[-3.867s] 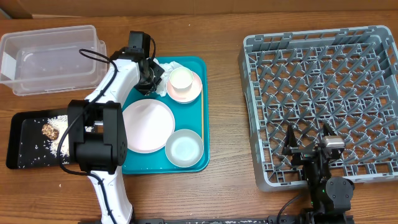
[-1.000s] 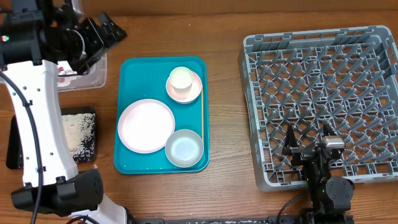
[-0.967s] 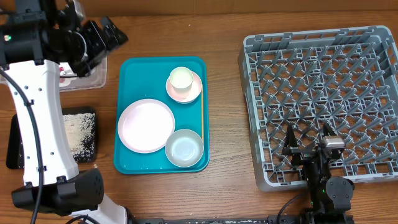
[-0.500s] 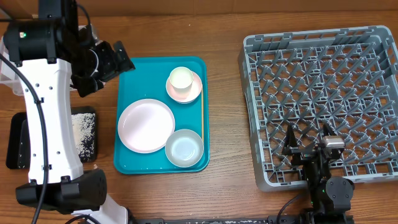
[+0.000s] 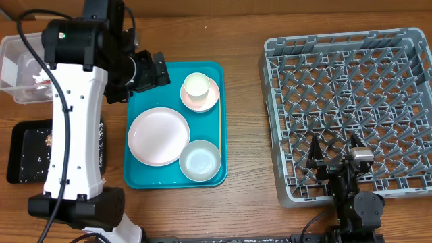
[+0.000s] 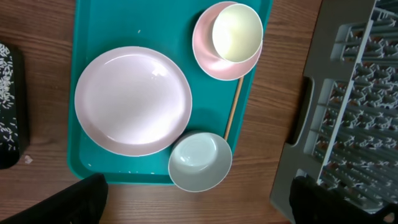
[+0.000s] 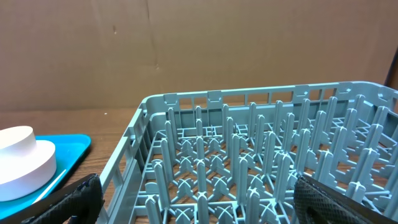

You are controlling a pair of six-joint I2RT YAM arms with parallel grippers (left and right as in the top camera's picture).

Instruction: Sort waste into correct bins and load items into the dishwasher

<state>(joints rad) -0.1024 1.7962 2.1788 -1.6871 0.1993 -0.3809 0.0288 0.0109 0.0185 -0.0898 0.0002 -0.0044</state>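
Above the teal tray (image 5: 162,84), w/ your left hand (image 5: 152,71) spread & empty, I'd take the whitish cup (image 5: 196,86) first: pinch its rim, lift straight out of the pink bowl (image 5: 211,100).

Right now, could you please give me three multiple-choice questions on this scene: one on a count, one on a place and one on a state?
1. How many round dishes lie on the teal tray? A two; B four; C six.
2. Where is the small cup? A in the pink bowl; B straight on the tray; C off the tray.
3. The left gripper is: A open; B shut on nothing; C shut on a dish.
Answers: B, plate, pink bowl, white bowl and cup; A, the cup rests inside that bowl; A, its fingers stand wide apart.
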